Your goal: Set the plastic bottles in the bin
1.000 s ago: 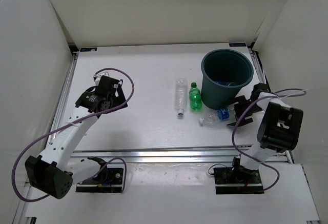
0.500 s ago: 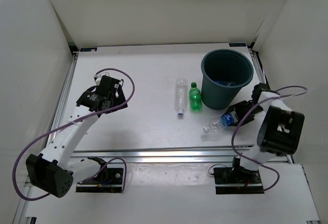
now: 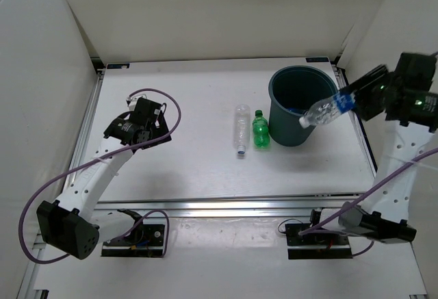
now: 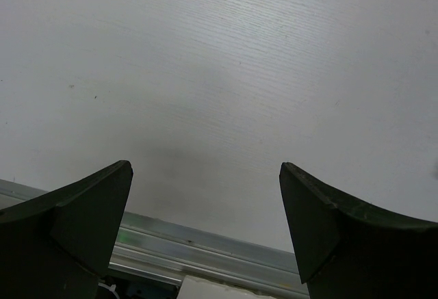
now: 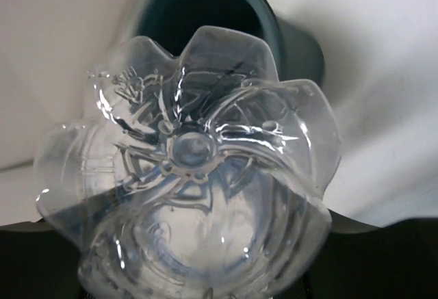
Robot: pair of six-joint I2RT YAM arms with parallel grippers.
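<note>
Our left tool (image 3: 137, 120) hangs released over the bare surface (image 3: 191, 94). A long clear bottle (image 3: 241, 128) and a green bottle (image 3: 260, 129) rest just left of the bin (image 3: 287, 126). The right tool (image 3: 361, 99) grasps a blue-labelled bottle (image 3: 327, 111) with its cap over the bin's right rim. We centre the bottle over the opening before releasing.

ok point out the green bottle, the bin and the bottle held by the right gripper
green bottle (image 3: 260, 129): top external view, middle of its body
bin (image 3: 286, 133): top external view, near outer wall
held clear bottle (image 3: 324, 112): top external view, clear body between cap and blue label
</note>
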